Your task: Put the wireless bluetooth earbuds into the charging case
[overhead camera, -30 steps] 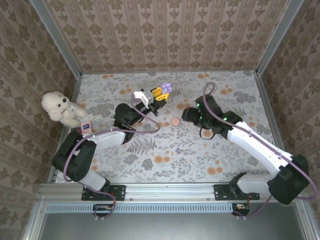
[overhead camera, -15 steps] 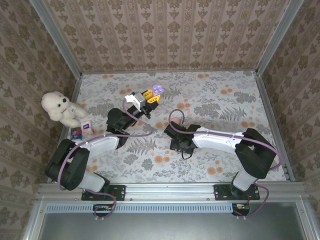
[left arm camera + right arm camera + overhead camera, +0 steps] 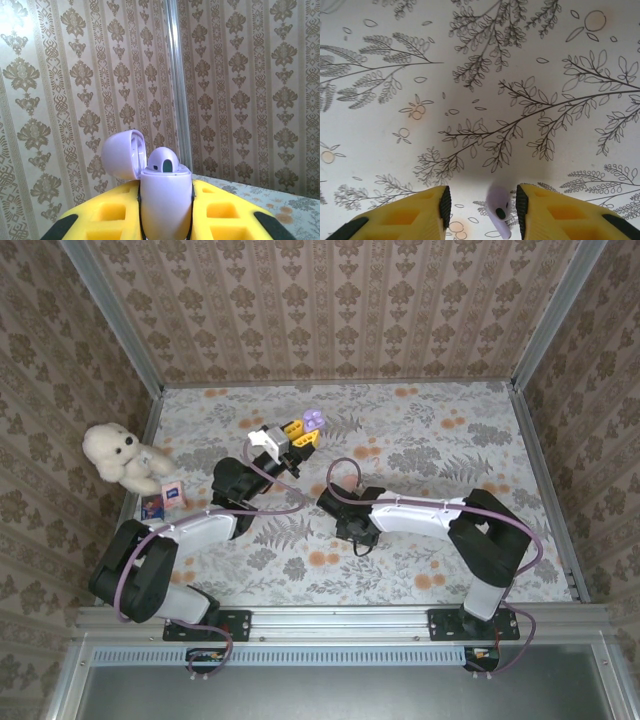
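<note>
The lilac charging case (image 3: 166, 197) stands upright between the yellow fingers (image 3: 112, 217) of my left gripper (image 3: 166, 222), which is shut on it. Its lid (image 3: 122, 154) is flipped open to the left and one lilac earbud (image 3: 163, 161) sits in it. From above, the case (image 3: 314, 420) is held off the table at the back centre by the left gripper (image 3: 297, 432). A second lilac earbud (image 3: 498, 209) lies on the floral cloth between the fingers of my right gripper (image 3: 482, 206), which is open and low over it, closer to the right finger. The right gripper (image 3: 349, 528) is at the table's centre.
A white teddy bear (image 3: 120, 455) sits at the left edge with a small card box (image 3: 173, 491) beside it. Patterned walls and metal rails (image 3: 338, 383) enclose the floral table (image 3: 450, 440).
The right arm swung from the right side to the centre and came down over the loose earbud. The left gripper shifted slightly left with the case.
</note>
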You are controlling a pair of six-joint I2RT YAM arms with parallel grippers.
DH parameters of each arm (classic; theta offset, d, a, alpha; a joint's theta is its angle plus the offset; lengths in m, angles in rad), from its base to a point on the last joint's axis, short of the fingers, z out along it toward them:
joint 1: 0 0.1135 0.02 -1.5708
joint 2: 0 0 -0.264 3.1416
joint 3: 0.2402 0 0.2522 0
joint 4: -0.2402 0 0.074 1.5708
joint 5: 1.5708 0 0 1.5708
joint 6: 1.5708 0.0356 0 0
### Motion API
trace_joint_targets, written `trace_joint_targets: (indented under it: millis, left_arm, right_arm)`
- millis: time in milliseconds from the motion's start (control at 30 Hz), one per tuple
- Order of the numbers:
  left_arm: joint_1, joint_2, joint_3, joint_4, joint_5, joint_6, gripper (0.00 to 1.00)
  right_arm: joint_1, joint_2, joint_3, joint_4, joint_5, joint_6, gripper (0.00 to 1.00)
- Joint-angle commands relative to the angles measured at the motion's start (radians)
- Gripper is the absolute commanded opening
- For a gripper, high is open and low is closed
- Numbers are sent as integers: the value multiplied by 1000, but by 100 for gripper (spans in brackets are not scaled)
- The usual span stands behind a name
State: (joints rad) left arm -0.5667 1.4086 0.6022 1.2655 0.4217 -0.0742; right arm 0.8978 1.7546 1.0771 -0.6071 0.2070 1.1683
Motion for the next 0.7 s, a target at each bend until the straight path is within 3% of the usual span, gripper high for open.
trace_joint_targets:
  millis: [0, 667]
  left_arm:
    - [10, -30, -10, 41, -1, 7, 0]
    - [11, -28, -9, 41, 3, -4, 0]
  right_arm:
    - [11, 35, 25, -47, 30, 28, 41]
    - [26, 70, 11, -36, 25, 39, 30]
